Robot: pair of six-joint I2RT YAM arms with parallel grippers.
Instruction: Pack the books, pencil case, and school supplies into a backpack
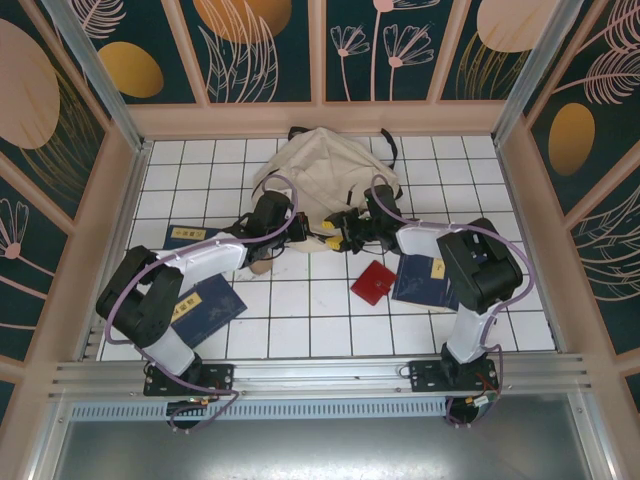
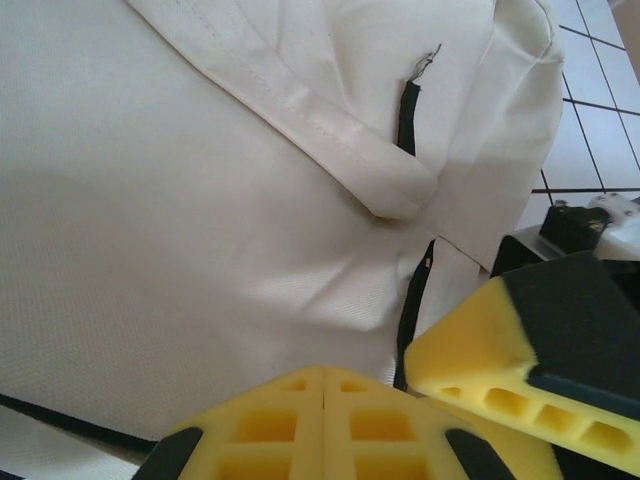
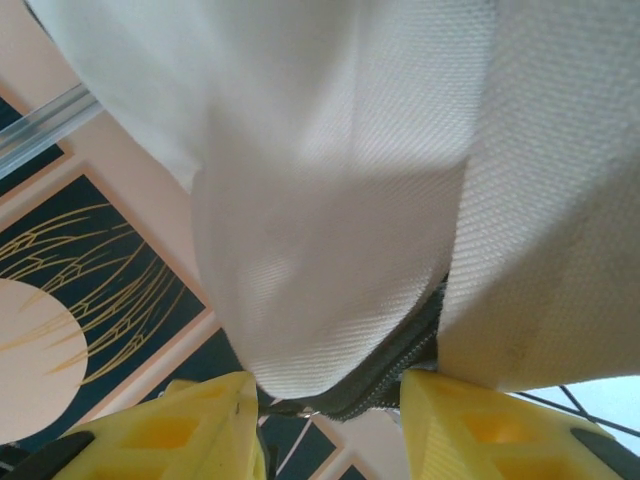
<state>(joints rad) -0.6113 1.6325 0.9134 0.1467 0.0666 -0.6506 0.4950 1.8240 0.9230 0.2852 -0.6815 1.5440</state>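
We see the backpack (image 1: 322, 172) slumped at the back of the table (image 1: 300, 335), with both arms at its near edge. The left gripper (image 2: 322, 388) is fully closed against the cloth, with nothing visibly caught. The right gripper (image 3: 325, 400) stands part-way apart astride a fold by the zip (image 3: 385, 378); we cannot tell if it pinches. The fabric looks soft and floppy, so the stitched zip edge seems the firmest hold.
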